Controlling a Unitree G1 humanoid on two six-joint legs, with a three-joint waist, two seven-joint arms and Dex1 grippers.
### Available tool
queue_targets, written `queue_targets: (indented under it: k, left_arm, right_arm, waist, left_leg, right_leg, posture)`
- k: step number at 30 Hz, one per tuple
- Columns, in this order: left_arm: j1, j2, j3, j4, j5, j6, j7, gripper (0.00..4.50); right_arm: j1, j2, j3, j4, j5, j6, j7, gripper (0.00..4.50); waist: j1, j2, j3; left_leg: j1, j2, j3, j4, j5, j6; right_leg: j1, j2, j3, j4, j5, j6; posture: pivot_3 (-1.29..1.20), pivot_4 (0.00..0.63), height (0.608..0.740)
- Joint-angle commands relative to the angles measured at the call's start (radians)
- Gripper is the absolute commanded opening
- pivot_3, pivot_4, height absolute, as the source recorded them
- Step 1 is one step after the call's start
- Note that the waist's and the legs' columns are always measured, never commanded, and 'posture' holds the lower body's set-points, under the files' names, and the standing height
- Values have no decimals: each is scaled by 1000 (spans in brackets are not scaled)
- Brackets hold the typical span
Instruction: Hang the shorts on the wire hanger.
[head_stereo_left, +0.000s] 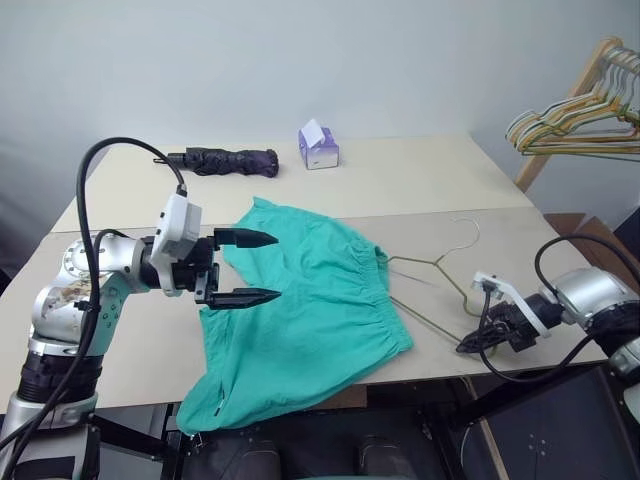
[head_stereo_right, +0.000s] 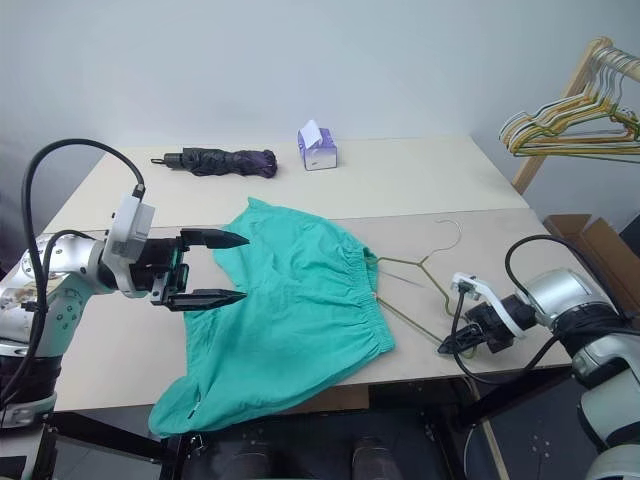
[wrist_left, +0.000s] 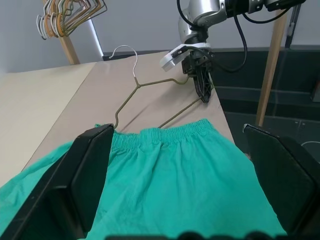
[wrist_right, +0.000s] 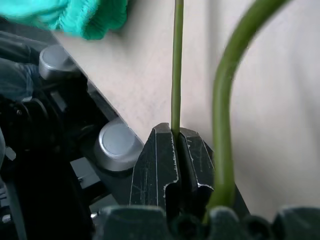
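Note:
The teal-green shorts (head_stereo_left: 310, 310) lie spread on the beige table (head_stereo_left: 420, 180), one leg drooping over the front edge. Their gathered waistband (wrist_left: 172, 134) faces the wire hanger (head_stereo_left: 432, 268), which lies flat just to their right with its hook pointing toward the back. My left gripper (head_stereo_left: 277, 267) hovers open above the left part of the shorts, nothing between its fingers (wrist_left: 85, 175). My right gripper (head_stereo_left: 465, 347) is at the table's front right edge, shut on the hanger's thin wire (wrist_right: 176, 65) near its lower corner.
A folded dark umbrella (head_stereo_left: 225, 160) and a purple tissue box (head_stereo_left: 318, 147) sit at the back of the table. A bunch of pale hangers (head_stereo_left: 575, 115) hangs on a wooden rack at the far right. A cardboard box (head_stereo_right: 590, 240) stands beside the table's right end.

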Motion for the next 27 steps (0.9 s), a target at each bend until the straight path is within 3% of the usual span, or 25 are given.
queue_targets:
  k: [1, 8, 14, 18, 22, 27]
  left_arm:
    - [-19, 3, 11, -1, 6, -32, -3, 4470]
    - [-25, 12, 18, 2, 6, -38, -2, 4470]
    - [-16, 11, 18, -5, 5, -42, 5, 4470]
    - [-24, 8, 13, 0, 8, -44, 8, 4470]
    - [-29, 7, 10, 8, 12, -48, 7, 4470]
    - [-34, 0, 3, 14, 15, -49, 2, 4470]
  right_arm:
    - [-78, 83, -2, 143, -69, -50, 59, 0]
    - [-136, 143, 12, 249, -96, -121, 59, 0]
    - [-139, 131, 44, 173, -26, -96, 59, 0]
    - [-167, 219, -63, 334, -120, -89, 11, 0]
    - [-181, 229, -191, 380, -145, -102, -58, 0]
    - [-123, 170, -333, 215, -144, -90, -101, 0]
  waist:
    - [-3, 0, 0]
    - [14, 0, 0]
    - [20, 0, 0]
    - [20, 0, 0]
    - [23, 0, 0]
    - [28, 0, 0]
  left_leg:
    - [0, 0, 0, 0, 0, 0]
    - [-2, -1, -1, 0, 0, 0]
    - [-1, 0, -1, 0, 0, 0]
    - [-1, 0, -1, 0, 0, 0]
    - [-1, 0, -1, 0, 0, 0]
    - [-2, 0, -1, 0, 0, 0]
  right_leg:
    - [0, 0, 0, 0, 0, 0]
    - [-1, 0, -1, 0, 4, -7]
    - [-1, 0, -1, 1, 4, -7]
    - [-1, 0, -1, 1, 4, -7]
    - [-1, 0, -1, 1, 5, -8]
    - [-1, 0, -1, 1, 5, -8]
  posture:
    - [58, 22, 740]
    - [78, 16, 740]
    - [79, 16, 740]
    - [76, 13, 740]
    - [62, 0, 740]
    - [48, 0, 740]
